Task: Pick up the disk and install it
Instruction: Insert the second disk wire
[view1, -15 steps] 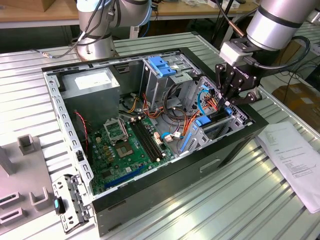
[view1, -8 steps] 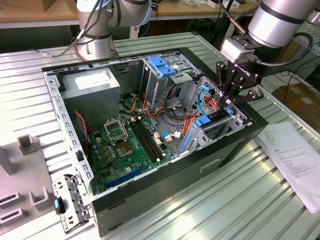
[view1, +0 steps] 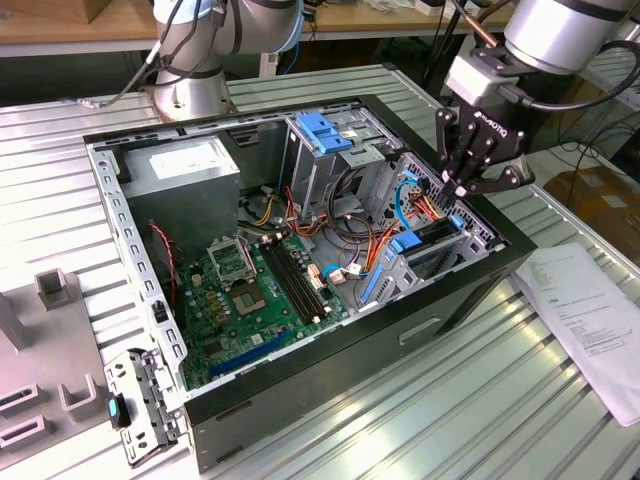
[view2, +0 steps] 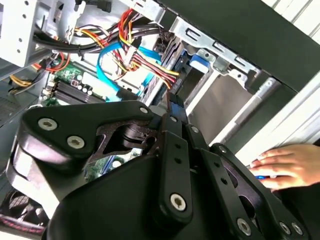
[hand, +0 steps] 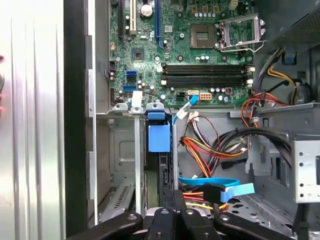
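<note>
Disk (view1: 432, 236) stands on edge in the bay at the case's (view1: 300, 375) front corner, blue rail up. Gripper (view1: 463, 186) hangs just above it, fingers pressed together, gripping nothing. Likely stiff, weighty, shock-sensitive; best gripped across its flat faces.

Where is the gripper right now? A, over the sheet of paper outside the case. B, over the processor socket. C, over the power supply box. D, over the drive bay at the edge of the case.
D: in the exterior view the gripper hangs just above the disk, which sits edge-on in the drive bay at the case's edge.
</note>
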